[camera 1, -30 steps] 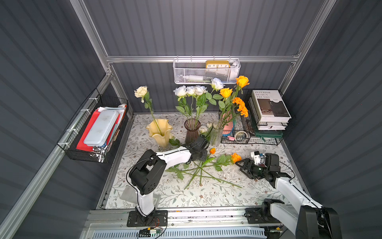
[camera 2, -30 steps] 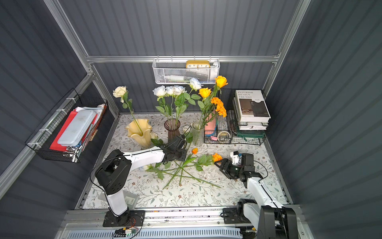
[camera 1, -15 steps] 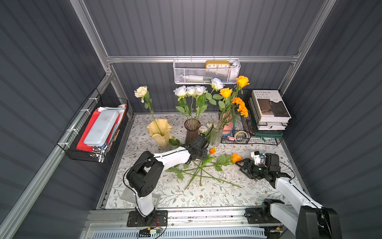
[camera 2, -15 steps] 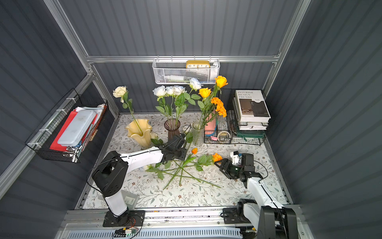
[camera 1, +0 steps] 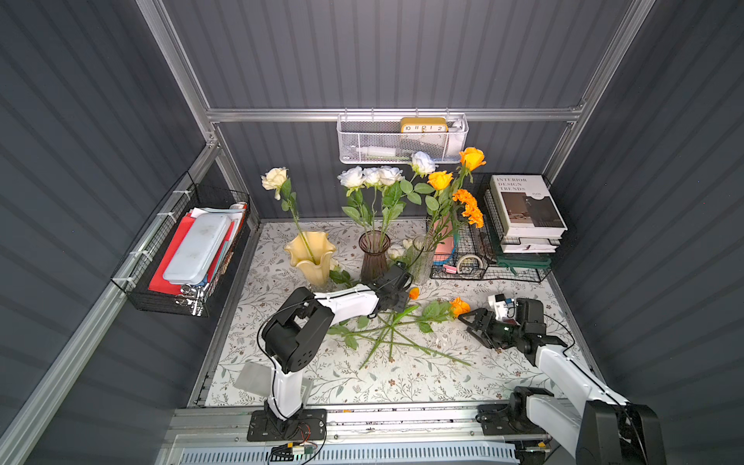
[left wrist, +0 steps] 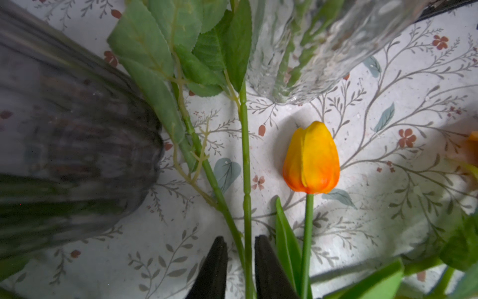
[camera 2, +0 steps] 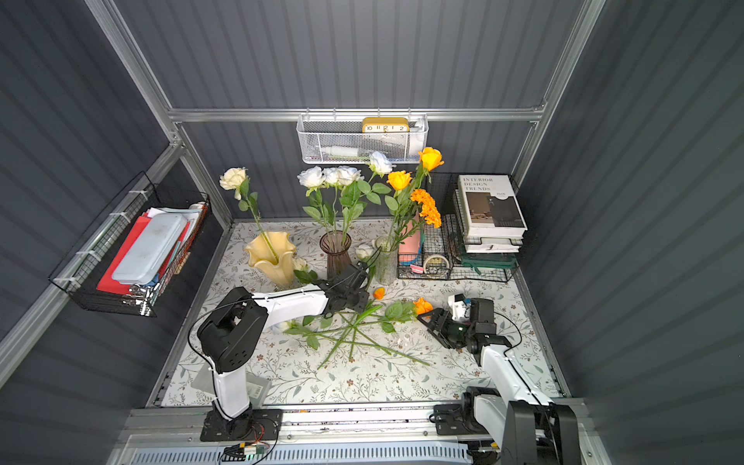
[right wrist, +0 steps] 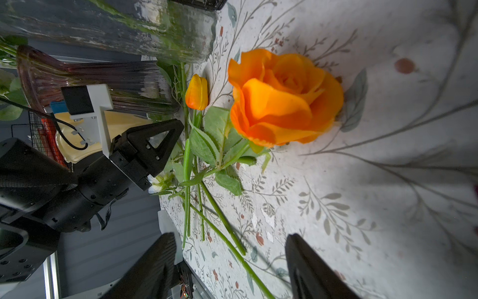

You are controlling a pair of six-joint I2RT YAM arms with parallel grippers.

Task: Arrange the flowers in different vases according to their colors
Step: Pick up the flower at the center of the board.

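With the left gripper (left wrist: 239,242) nearly closed around a flower stem (left wrist: 245,168) lying on the surface (left wrist: 388,220) between the purple vase (left wrist: 77,142) and clear vase (left wrist: 310,51), its pinch impossible to confirm, lifting could snag leaves and topple either, while the right gripper (right wrist: 230,236) stands spread.

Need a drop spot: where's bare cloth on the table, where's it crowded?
Free: front strip between loose flowers and front rail; left strip beside yellow vase. Crowded: along the vases, and the loose flowers between left hand and right hand.
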